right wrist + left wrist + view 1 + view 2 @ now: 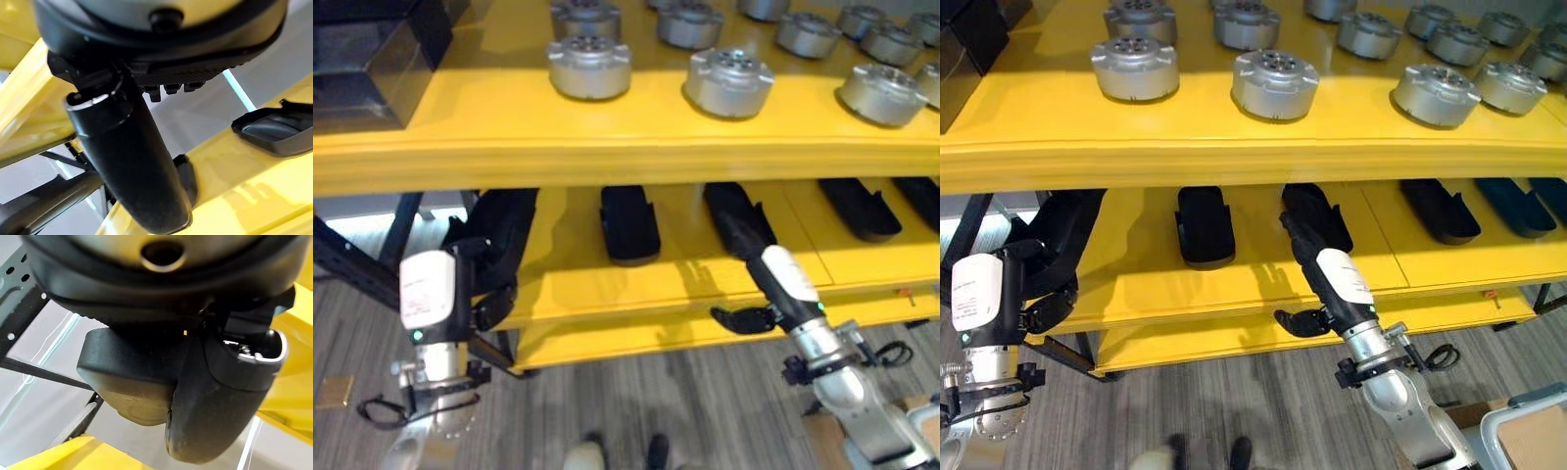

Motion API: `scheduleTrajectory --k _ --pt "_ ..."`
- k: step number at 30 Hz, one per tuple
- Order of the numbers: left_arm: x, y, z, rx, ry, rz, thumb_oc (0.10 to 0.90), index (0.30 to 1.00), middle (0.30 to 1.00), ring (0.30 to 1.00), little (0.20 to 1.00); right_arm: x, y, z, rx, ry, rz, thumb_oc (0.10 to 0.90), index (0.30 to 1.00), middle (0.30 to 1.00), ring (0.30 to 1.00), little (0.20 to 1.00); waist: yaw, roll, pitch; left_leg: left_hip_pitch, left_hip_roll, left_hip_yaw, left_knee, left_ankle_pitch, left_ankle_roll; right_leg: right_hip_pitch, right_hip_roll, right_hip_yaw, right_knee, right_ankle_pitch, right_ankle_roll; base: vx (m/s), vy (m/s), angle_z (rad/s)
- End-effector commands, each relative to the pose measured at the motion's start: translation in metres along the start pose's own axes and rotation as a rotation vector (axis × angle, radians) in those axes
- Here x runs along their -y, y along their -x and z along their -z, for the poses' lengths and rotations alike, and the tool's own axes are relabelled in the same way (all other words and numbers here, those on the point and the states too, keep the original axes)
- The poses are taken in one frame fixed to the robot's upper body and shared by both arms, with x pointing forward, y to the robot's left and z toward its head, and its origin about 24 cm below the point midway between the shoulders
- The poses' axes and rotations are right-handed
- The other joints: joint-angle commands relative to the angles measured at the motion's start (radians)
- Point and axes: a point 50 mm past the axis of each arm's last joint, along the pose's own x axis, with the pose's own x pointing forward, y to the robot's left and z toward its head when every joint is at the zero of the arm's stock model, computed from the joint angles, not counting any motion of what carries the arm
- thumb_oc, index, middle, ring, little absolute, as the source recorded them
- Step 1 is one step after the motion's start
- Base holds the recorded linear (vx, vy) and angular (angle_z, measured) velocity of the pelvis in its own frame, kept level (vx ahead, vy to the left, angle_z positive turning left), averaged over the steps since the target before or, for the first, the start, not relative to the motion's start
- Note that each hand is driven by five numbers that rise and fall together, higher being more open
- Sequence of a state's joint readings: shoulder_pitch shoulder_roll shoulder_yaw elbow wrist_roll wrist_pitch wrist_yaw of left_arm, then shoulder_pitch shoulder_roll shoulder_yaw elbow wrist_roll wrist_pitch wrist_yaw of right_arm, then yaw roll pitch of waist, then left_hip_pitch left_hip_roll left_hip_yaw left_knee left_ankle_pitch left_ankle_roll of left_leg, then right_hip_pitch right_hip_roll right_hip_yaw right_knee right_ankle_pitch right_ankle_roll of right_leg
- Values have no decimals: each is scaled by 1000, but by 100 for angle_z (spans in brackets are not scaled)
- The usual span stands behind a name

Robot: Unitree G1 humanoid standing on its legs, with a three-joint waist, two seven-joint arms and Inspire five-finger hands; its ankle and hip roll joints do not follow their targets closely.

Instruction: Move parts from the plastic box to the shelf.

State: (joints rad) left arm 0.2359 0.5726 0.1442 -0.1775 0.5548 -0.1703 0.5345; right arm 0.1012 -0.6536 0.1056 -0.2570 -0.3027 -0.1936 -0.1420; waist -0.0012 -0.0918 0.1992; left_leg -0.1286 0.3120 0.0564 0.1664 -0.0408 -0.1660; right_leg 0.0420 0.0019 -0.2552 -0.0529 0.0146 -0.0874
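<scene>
Shelf (509,147) top w/ round silver parts (728,82); black parts (629,223) on lower tier. Right hand (1310,233) near a black part, left hand (494,245) at shelf's end; left holds a black part, right is open.

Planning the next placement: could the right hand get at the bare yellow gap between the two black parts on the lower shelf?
Probably yes. The right hand is still in front of the lower shelf, beside that gap, with nothing in between.

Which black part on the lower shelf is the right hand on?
None: the right hand is only in front of the second black part from the left. The black part to its left and those further right lie untouched, clear of either hand.
</scene>
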Motion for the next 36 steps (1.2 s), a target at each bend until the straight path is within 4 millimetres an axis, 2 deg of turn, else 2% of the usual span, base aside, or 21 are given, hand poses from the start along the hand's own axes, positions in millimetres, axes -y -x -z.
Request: scheduleTrajectory --k 1,3,5,8,11,18,27,36 --pt "-35 -32 -34 210 59 -264 400 300 300 300 300 31 -15 -25 182 -2 155 900 1000 1000 1000 1000 -1 22 -101 103 34 -31 -196 220 46 -41 -101 6 116 -94 160 55 175 16" --pt "-36 -31 -36 218 57 -264 400 300 300 300 300 31 -15 -26 187 -1 156 900 1000 1000 1000 1000 -6 37 -107 121 36 -38 -216 218 32 -39 -100 8 127 -96 163 57 138 -13" --pt "-34 -32 -38 227 67 -256 400 300 300 300 300 33 -13 -24 177 8 162 900 1000 1000 1000 1000 -21 53 -123 140 30 8 -243 192 15 -36 -115 -6 138 -94 169 94 222 -20" --pt "-33 -32 -43 257 73 -232 400 300 300 300 300 33 -10 -24 172 13 168 900 1000 1000 1000 1000 -22 58 -135 167 -9 17 -252 149 21 -17 -142 -17 136 -79 184 80 232 18" --pt "-32 -35 -46 280 78 -216 400 300 300 300 300 29 -10 -24 163 9 164 900 1000 1000 1000 1000 -20 39 -141 194 -57 34 -252 106 44 0 -178 -7 128 -58 213 60 204 20" --pt "-26 -41 -59 342 108 -177 400 300 300 300 300 21 -10 -25 150 -8 134 900 1000 1000 1000 1000 -21 -2 -157 211 -124 51 -239 52 84 16 -235 10 126 -49 250 48 131 -8" --pt "-15 -43 -59 309 103 -158 400 300 300 300 300 13 -7 -28 155 -13 92 900 1000 1000 1000 1000 -28 -25 -171 229 -140 67 -233 32 95 29 -243 24 112 -47 259 43 20 -3" --pt "-2 -46 -43 221 43 -135 400 300 300 300 300 12 -6 -33 173 -31 68 900 1000 1000 1000 1000 -38 -38 -147 248 -117 89 -245 42 85 34 -221 32 104 -58 249 14 -36 -2"
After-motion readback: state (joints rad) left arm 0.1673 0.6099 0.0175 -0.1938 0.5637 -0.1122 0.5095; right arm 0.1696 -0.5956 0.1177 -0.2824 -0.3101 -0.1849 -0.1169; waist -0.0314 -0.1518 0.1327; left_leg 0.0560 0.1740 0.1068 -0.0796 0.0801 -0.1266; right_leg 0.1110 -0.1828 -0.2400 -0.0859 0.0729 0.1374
